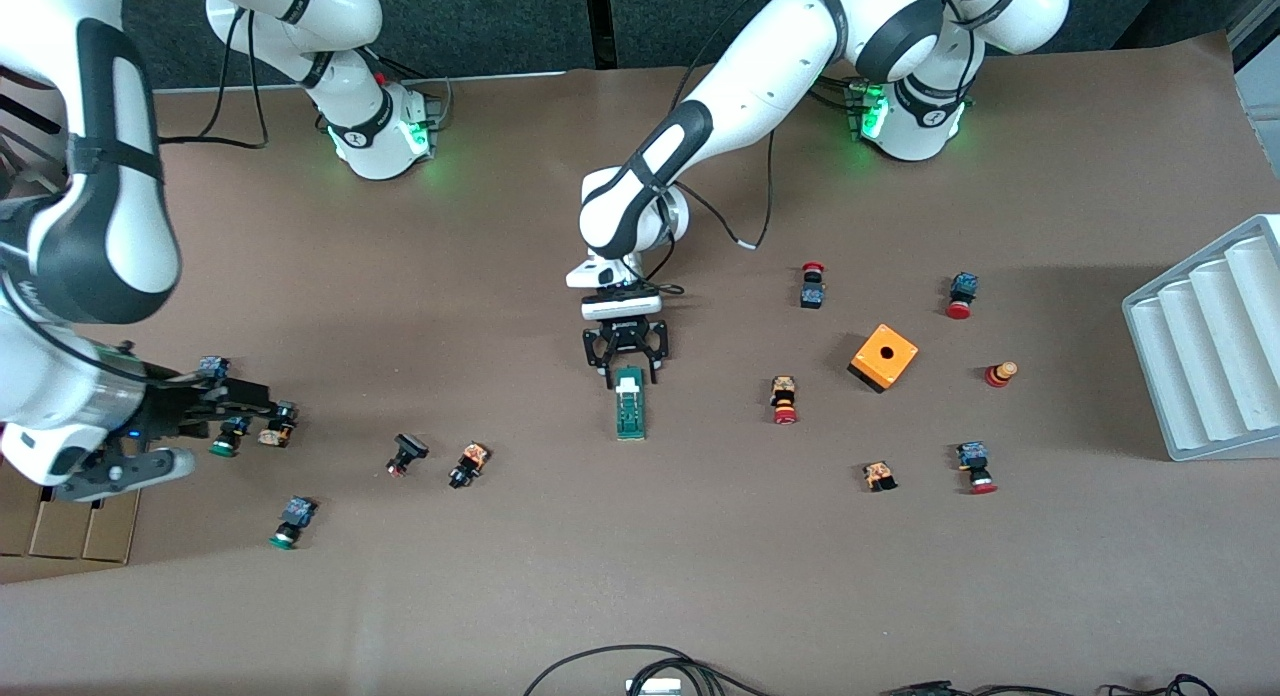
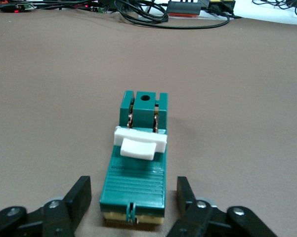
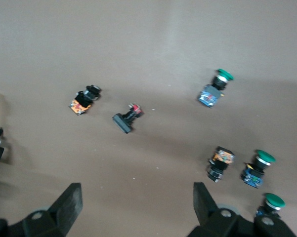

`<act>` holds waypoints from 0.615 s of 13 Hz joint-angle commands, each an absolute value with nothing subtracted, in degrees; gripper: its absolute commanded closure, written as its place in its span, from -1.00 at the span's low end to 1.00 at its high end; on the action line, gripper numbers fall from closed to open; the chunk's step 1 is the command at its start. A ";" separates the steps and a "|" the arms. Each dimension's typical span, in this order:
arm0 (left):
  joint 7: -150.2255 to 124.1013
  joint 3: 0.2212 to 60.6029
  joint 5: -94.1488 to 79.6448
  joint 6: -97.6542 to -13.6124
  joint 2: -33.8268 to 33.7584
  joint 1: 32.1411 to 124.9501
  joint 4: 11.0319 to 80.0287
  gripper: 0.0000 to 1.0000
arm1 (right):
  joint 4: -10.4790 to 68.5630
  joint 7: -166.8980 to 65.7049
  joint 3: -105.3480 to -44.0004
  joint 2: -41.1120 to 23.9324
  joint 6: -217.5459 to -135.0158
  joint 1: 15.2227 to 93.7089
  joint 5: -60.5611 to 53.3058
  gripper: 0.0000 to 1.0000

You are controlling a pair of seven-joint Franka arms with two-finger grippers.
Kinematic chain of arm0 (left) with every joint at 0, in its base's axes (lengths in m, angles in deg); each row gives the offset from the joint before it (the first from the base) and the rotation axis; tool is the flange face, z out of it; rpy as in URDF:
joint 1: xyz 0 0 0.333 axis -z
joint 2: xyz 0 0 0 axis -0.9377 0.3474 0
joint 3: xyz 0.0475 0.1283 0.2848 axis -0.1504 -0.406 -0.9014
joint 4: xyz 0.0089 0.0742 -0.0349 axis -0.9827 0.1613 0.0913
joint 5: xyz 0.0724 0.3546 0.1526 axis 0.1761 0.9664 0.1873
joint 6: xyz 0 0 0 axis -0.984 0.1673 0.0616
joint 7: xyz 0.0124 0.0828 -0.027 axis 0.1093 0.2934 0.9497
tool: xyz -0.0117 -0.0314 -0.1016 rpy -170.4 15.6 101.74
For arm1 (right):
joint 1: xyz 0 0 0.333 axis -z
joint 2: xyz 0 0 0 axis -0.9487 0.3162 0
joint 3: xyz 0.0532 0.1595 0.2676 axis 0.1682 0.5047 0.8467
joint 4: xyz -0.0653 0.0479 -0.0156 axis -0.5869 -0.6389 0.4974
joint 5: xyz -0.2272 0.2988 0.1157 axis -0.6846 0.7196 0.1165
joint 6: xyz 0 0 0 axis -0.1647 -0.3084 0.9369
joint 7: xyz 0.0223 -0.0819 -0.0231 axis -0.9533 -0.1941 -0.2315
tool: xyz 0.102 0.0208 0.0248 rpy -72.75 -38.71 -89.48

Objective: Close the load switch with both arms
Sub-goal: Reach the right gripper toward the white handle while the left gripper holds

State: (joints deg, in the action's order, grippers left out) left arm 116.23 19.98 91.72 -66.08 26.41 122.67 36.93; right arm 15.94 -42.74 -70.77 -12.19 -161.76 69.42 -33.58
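My right gripper (image 1: 262, 398) is at the right arm's end of the brown table (image 1: 640, 576). It is moving there, over a little group of green-capped push buttons (image 1: 228, 438). Its two black fingers (image 3: 69, 205) are spread wide and there is nothing between them. One more green-capped button (image 1: 290, 521) lies nearer to the front camera. Toward the middle lie a small black button with a red tip (image 1: 405, 453) and a small orange and black button (image 1: 468, 464). In the middle of the table lies the narrow green block of the load switch (image 1: 630, 406). It lies flat, with its long side running from the robots' bases toward the front camera. A white sliding piece (image 2: 138, 145) sits across its top. My left gripper (image 1: 628, 371) is down low at the end of the switch that is farther from the front camera. Its jaws are open, with one finger on each side of that end. My left wrist view shows a thin gap on both sides, so I am not squeezing it. Toward the left arm's end lie some red-capped push buttons (image 1: 784, 399) and an orange cube with a hole (image 1: 884, 356). At that end of the table stands a grey ridged tray (image 1: 1210, 346).
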 commanded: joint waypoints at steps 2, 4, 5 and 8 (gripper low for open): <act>121.81 19.21 92.88 -64.07 28.66 125.48 34.42 -0.48 | 15.10 -41.92 -71.16 -10.53 -163.22 64.38 -32.30 -1.00; 121.55 19.03 93.32 -63.45 29.01 125.74 34.50 -0.47 | 15.54 -42.01 -70.98 -10.52 -163.84 61.47 -31.34 -1.00; 121.90 18.94 96.19 -62.49 30.06 125.83 34.59 -0.47 | 15.45 -42.01 -71.16 -10.17 -163.93 59.11 -28.98 -1.00; 122.08 19.03 101.49 -59.32 32.35 125.75 34.59 -0.37 | 15.54 -41.05 -71.16 -9.03 -164.20 54.17 -28.78 -1.00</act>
State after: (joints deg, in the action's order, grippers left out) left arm 120.85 19.69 99.78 -59.92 29.03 125.38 36.46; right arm 15.94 -42.66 -70.47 -10.11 -163.55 56.19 -30.19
